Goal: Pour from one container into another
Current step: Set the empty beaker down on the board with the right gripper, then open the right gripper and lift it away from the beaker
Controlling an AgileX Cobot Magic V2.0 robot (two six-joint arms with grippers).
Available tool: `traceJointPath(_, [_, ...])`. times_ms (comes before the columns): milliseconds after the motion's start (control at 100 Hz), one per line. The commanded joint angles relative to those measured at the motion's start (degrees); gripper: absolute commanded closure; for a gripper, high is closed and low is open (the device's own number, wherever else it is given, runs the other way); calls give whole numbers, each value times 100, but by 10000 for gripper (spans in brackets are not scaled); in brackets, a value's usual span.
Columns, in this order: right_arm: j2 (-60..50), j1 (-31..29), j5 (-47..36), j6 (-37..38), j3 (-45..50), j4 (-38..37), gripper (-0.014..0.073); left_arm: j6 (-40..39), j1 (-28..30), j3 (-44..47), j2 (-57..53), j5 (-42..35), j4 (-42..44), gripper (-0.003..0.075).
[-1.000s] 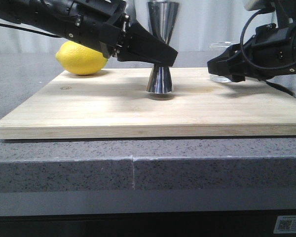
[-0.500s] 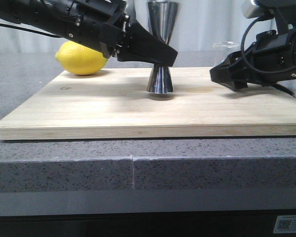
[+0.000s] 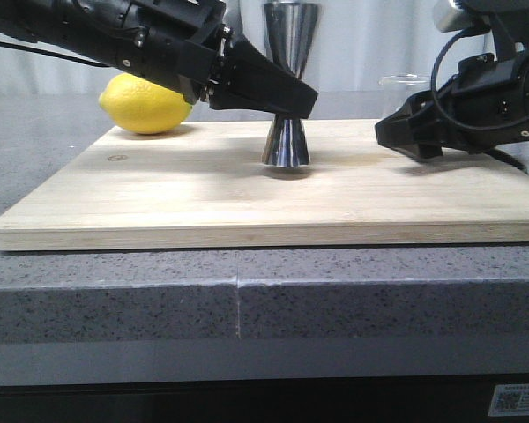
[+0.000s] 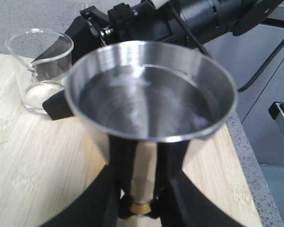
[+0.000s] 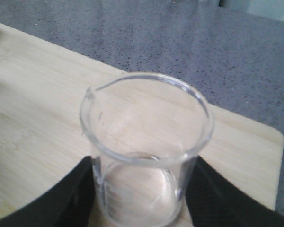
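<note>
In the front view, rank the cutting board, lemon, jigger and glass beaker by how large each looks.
1. wooden cutting board, by far the widest.
2. steel jigger, tallest, though its waist is hidden by the left gripper.
3. lemon: close to the jigger in area, so this order is unsure.
4. glass beaker: only its upper part shows behind the right gripper.

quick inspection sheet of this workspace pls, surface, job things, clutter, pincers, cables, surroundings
surface: wooden board lying on a grey speckled counter.
job's things: steel jigger upright on the board; glass beaker upright, looks empty.
clutter: one lemon at the board's far left.
grippers: left pincer shut on the jigger's waist; right pincer with a finger on each side of the beaker, contact unclear.
cables: black cable looping on the right arm.
surroundings: pale backdrop behind; label at the lower right.
</note>
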Motion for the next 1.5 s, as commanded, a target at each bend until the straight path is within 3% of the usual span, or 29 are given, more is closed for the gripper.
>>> traceJointPath(0, [-327,-36,-382,3,-105,52,215,-39,-66,-164,-288,528,-442,730])
traceJointPath(320, [-393,-36,-350,171,-105,52,212,-39,-66,-164,-288,528,-442,730])
traceJointPath(490, [-393,-36,-171,262,-105,52,162,-39,-66,-164,-288,528,-442,730])
traceJointPath(1000, [-759,-36,337,333,-105,-68,162,-39,-66,-164,-288,528,-442,730])
traceJointPath(1490, [-1208,-36,240,467,525,-84,162,-39,-66,-164,-288,528,-442,730])
